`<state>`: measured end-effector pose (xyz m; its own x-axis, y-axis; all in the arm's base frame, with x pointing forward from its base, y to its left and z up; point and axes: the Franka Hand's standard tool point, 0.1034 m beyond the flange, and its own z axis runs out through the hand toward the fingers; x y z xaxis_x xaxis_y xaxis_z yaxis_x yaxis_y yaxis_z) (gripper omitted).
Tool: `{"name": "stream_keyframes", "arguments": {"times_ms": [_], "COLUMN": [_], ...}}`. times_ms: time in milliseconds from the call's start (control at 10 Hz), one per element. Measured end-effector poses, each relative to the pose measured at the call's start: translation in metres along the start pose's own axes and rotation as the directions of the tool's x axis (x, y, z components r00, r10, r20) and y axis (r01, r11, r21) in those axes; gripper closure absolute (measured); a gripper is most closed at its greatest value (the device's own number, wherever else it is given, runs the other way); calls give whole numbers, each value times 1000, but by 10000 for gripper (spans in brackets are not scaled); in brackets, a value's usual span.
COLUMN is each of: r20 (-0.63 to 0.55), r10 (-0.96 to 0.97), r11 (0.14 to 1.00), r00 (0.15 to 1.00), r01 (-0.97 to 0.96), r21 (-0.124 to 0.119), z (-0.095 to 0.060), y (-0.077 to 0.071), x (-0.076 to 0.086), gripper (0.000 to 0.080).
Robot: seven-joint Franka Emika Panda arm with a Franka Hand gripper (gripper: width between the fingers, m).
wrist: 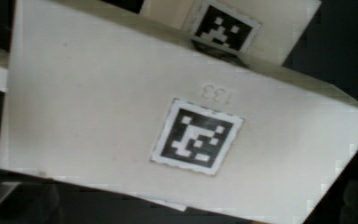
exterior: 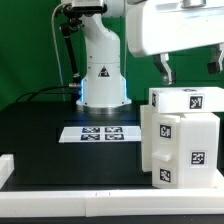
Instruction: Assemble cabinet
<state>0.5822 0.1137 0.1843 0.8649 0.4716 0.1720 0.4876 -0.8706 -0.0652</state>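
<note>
The white cabinet [exterior: 180,135] stands on the black table at the exterior view's right, with black marker tags on its top and front faces. My gripper [exterior: 189,68] hangs just above the cabinet's top. Its two dark fingers [exterior: 165,70] are spread wide apart and hold nothing. In the wrist view a white cabinet panel [wrist: 105,110] with a marker tag [wrist: 197,138] fills most of the picture. A second tagged face [wrist: 226,28] shows behind it. The fingertips are not clear in the wrist view.
The marker board [exterior: 100,132] lies flat in the middle of the table in front of the robot base [exterior: 102,75]. A white rail [exterior: 60,192] runs along the front edge and turns up at the left end [exterior: 5,165].
</note>
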Motion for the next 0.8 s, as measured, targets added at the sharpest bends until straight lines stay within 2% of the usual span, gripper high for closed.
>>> {"name": "stream_keyframes", "arguments": {"times_ms": [300, 500, 800], "r20": [6, 41, 103], "r10": [-174, -427, -674], "r11": [985, 903, 733], "r00": [985, 903, 731], "r01": [174, 428, 680], "r21": [-5, -25, -24], "z": [1, 3, 11], "y": [2, 2, -1], "x": [-1, -2, -5], "gripper": [2, 2, 2]}}
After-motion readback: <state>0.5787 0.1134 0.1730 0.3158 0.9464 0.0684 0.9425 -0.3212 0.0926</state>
